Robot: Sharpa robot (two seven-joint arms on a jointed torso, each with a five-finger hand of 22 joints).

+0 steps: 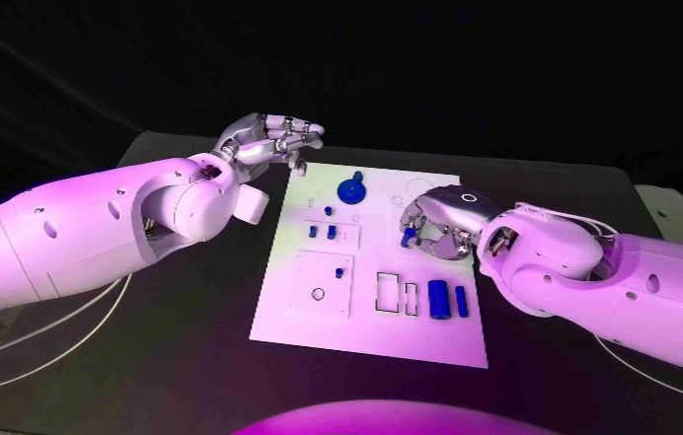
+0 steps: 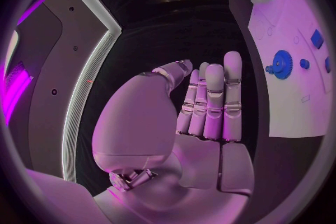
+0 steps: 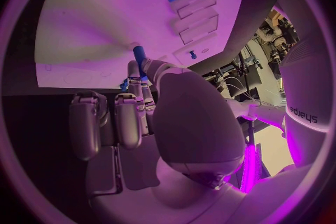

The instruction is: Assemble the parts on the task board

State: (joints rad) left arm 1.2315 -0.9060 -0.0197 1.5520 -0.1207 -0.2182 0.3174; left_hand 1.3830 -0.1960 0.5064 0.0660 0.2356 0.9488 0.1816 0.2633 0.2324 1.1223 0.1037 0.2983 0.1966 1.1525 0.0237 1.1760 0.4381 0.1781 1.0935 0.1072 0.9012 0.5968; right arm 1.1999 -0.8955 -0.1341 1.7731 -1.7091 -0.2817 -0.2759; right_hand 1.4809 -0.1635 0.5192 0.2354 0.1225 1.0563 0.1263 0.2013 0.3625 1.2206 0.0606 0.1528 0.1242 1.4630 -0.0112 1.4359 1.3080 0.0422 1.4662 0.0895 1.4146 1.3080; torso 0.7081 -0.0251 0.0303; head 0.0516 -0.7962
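White task board on black table, right hand fingers pinching blue peg, left hand fingers empty, apart

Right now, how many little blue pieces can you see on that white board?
About 8: a gear at the far end, three small pegs mid-board, a tiny one nearer, two blocks near the right edge, one peg pinched by the right hand. Others may be hidden.

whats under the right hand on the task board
The right hand pinches a small blue peg, its tip in the air above the white task board. The fingers cover the board right below, so whether a hole lies there cannot be seen.
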